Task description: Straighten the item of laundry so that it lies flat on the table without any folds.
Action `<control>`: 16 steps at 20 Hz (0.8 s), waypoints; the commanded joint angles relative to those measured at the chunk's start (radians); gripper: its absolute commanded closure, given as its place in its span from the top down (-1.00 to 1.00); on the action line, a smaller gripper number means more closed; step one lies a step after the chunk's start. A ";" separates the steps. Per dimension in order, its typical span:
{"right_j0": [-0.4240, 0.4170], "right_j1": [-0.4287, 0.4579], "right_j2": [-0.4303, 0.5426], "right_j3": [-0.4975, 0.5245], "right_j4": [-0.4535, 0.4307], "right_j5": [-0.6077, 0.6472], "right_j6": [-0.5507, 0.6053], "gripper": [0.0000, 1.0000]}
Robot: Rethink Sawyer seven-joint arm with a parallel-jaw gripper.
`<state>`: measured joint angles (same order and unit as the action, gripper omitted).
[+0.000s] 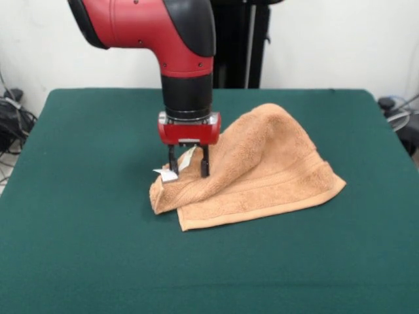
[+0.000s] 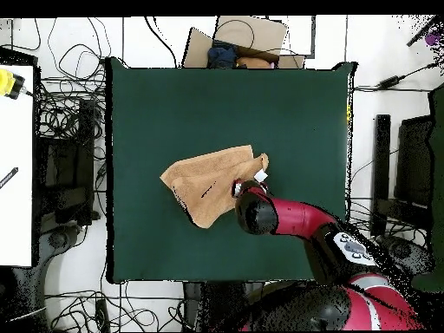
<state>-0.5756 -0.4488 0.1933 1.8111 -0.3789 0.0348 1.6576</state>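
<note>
Pincer [image 1: 188,163] low over surface [image 1: 85,229], prongs spread, straddling white label [image 1: 186,157] at towel [image 1: 262,170] corner; nothing visibly pinched. Likely poised there because labelled corner gives hold for pulling fold open. Towel beside and beyond pincer, doubled over, humped behind it, lower layer's banded edge showing in front. Lies mid-surface; not flat yet.

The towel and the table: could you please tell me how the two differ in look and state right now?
The towel is tan-orange terry; the table is dark green and smooth. The towel is small, the table far larger. The towel is folded and humped beside the end effector; the table lies flat. Both look cloth-like.
</note>
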 commanded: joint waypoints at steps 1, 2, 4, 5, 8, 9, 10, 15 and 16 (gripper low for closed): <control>-0.006 0.068 0.127 -0.059 -0.064 0.019 0.024 1.00; -0.004 0.067 0.127 -0.062 -0.070 0.025 0.028 -1.00; 0.009 0.062 0.114 -0.063 -0.065 0.027 0.036 -1.00; 0.015 0.060 0.108 -0.064 -0.063 0.028 0.040 -1.00; 0.017 0.057 0.107 -0.066 -0.057 0.041 0.043 -1.00; 0.017 0.057 0.107 -0.068 -0.057 0.043 0.042 -1.00; 0.014 0.058 0.108 -0.066 -0.058 0.044 0.040 -1.00; 0.001 0.060 0.115 -0.065 -0.061 0.052 0.031 -1.00; 0.003 0.056 0.113 -0.064 -0.056 0.061 0.033 -1.00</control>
<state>-0.5824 -0.4486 0.2044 1.8037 -0.3979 0.0353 1.6574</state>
